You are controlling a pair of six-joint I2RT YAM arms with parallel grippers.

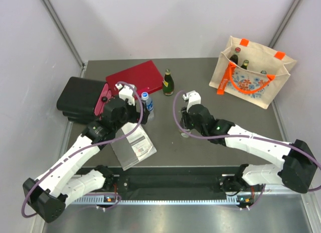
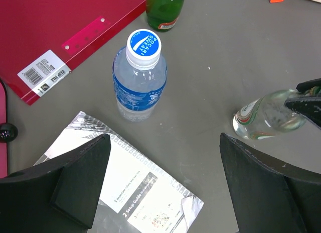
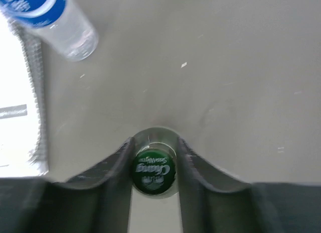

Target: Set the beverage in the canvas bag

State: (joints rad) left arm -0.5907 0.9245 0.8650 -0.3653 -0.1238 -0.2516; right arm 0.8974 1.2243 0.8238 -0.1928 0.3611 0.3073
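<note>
My right gripper (image 3: 154, 165) is shut on the neck of a clear glass bottle with a green cap (image 3: 154, 171). It holds the bottle near the table's middle (image 1: 185, 134). In the left wrist view the bottle (image 2: 266, 117) is at or just above the table; I cannot tell which. The beige canvas bag (image 1: 251, 77) with orange handles stands open at the far right, with bottles inside. My left gripper (image 2: 163, 178) is open and empty. It hovers over a white booklet (image 2: 130, 188), just short of a blue-labelled plastic bottle (image 2: 140, 77).
A dark green bottle (image 1: 168, 83) stands by a red folder (image 1: 135, 78) at the back. A black case (image 1: 80, 100) lies at the far left. The plastic bottle (image 1: 147, 103) stands between the two arms. The booklet (image 1: 133, 147) lies near the front edge.
</note>
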